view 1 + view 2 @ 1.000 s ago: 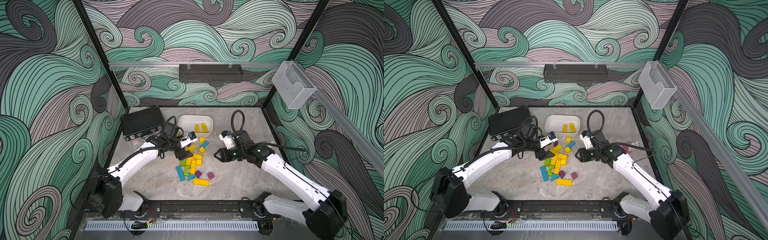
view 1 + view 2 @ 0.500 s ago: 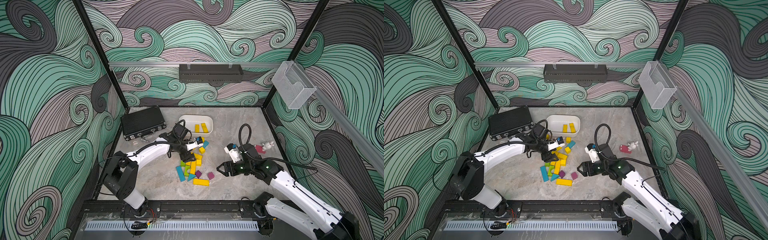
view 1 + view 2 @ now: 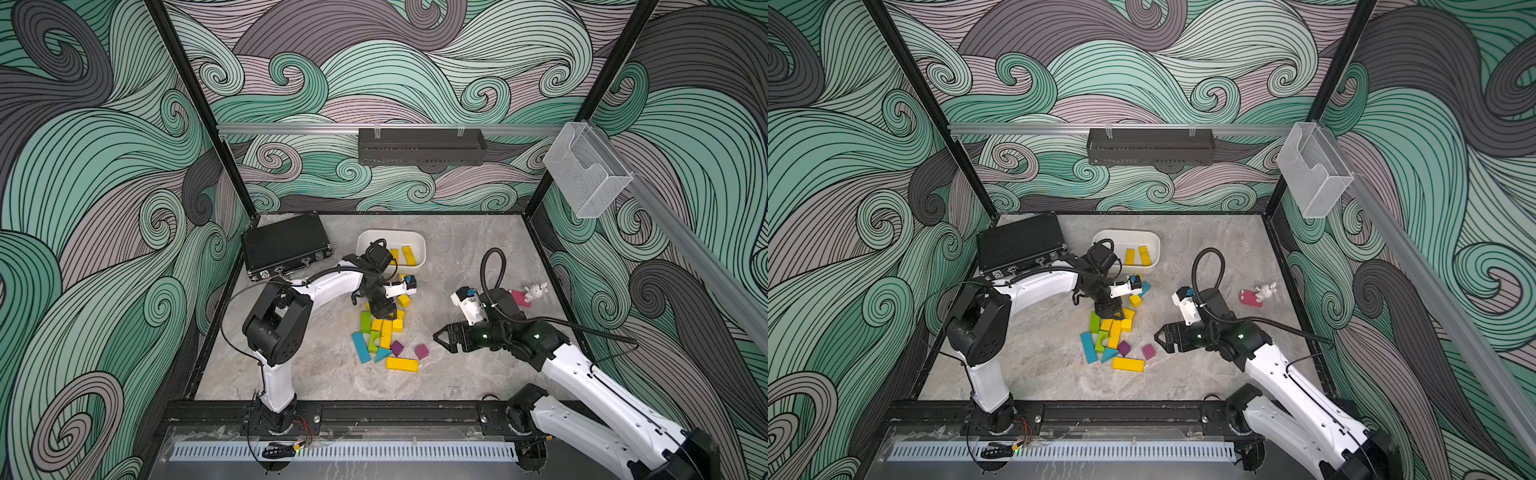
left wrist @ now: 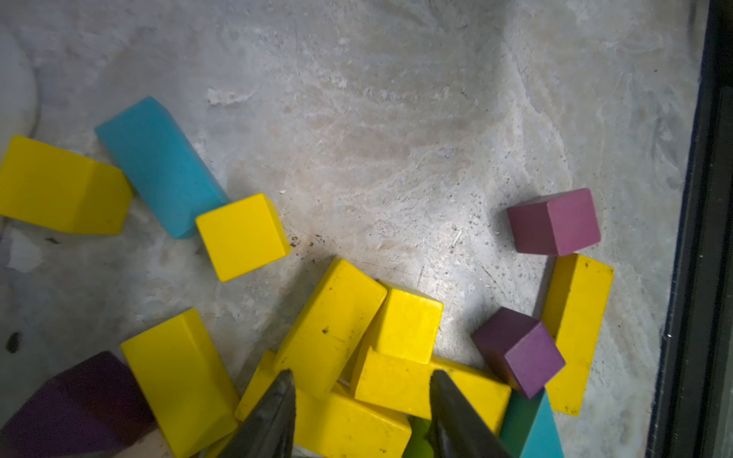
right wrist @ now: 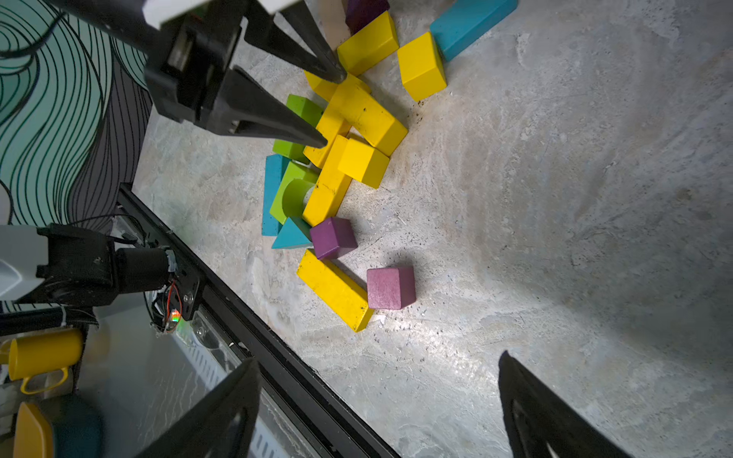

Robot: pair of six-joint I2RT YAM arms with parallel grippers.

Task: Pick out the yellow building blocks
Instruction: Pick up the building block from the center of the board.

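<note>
Left pincer [image 4: 359,382] astride yellow building blocks [image 4: 329,329]

A robotics lab test cell: black metal frame posts [image 3: 201,108] and wave-patterned printed walls [image 3: 83,208] enclose a grey stone-look tabletop [image 3: 457,249], with two white-and-black robot arms [image 3: 582,374] bolted to a black base rail [image 3: 395,415].

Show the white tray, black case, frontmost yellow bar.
white tray [image 3: 405,239], in a top view, yellow blocks inside
black case [image 3: 286,245], in a top view, lid
yellow bar [image 3: 402,364], in a top view, top face
</note>
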